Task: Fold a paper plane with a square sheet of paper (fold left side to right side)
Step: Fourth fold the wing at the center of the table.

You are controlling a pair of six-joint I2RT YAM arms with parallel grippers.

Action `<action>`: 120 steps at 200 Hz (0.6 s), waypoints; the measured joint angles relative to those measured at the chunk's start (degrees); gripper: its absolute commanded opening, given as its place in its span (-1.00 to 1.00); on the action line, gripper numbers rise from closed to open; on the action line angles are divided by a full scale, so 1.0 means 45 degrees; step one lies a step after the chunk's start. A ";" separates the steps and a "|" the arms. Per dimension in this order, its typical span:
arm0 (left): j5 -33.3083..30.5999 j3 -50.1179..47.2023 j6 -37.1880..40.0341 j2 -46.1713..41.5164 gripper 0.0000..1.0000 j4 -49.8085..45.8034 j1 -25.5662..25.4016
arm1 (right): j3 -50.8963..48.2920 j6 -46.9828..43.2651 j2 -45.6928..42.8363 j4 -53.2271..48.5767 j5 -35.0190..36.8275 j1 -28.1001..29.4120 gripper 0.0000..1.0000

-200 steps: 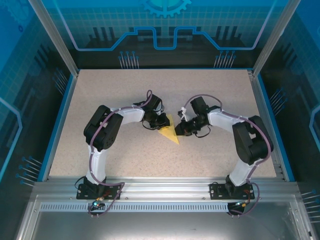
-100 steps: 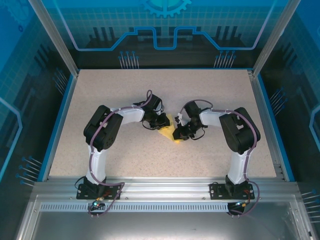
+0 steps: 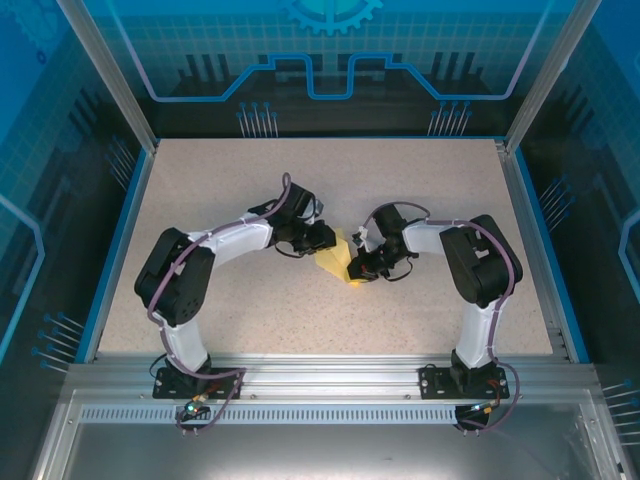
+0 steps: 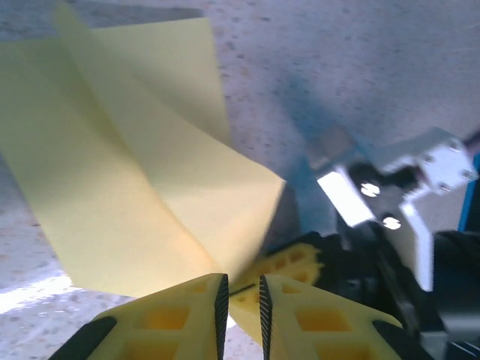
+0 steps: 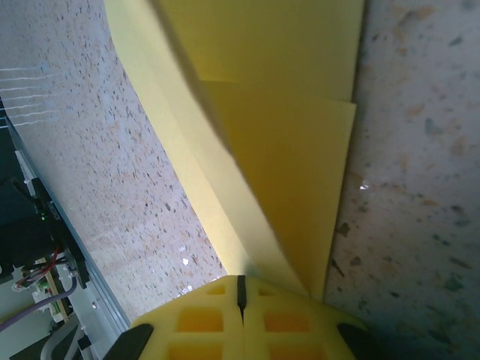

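The square sheet of paper (image 3: 338,260) is bright yellow, creased into a wedge, and lies at the middle of the table between both grippers. My left gripper (image 3: 322,240) is at its upper left edge. In the left wrist view its jaws (image 4: 241,296) stand a narrow gap apart, with the paper (image 4: 150,187) rising as a creased flap ahead and its lower corner running toward the gap. My right gripper (image 3: 358,270) is at the wedge's lower right tip. In the right wrist view it (image 5: 241,283) is shut, and the paper's (image 5: 285,150) fold converges into the seam.
The speckled beige table (image 3: 250,180) has a blue rim (image 3: 118,240) on its left, back and right. An aluminium rail (image 3: 320,372) runs along the near edge by the arm bases. In the left wrist view the right gripper's yellow finger (image 4: 292,266) sits just behind the paper.
The right arm came in and closed its jaws on the paper's lower right tip. The left arm's elbow swung out to the left, and its jaws widened a little.
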 measured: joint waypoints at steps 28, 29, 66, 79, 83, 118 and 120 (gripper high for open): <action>0.0340 -0.0112 -0.0058 0.0369 -0.61 0.0253 -0.0559 | 0.0015 0.0000 0.0010 -0.0005 -0.0039 -0.0005 -0.96; 0.0350 -0.0107 -0.0063 0.0398 -0.61 0.0282 -0.0578 | 0.0010 0.0000 0.0015 -0.0005 -0.0039 -0.0005 -0.96; 0.0787 -0.0102 -0.0384 0.1341 -0.64 0.0656 -0.0714 | 0.0015 0.0000 0.0019 -0.0005 -0.0068 -0.0015 -0.96; 0.0845 -0.0102 -0.0408 0.1511 -0.66 0.0704 -0.0709 | 0.0015 0.0000 0.0024 -0.0010 -0.0073 -0.0015 -0.96; 0.0874 -0.0102 -0.0437 0.1549 -0.65 0.0719 -0.0709 | 0.0015 0.0000 0.0034 -0.0010 -0.0078 -0.0015 -0.96; 0.1219 -0.0092 -0.0738 0.1865 -0.67 0.1156 -0.0709 | 0.0039 0.0000 0.0053 -0.0039 -0.0112 -0.0024 -0.97; 0.1258 -0.0092 -0.0767 0.1899 -0.68 0.1205 -0.0709 | 0.0039 0.0000 0.0058 -0.0039 -0.0117 -0.0024 -0.97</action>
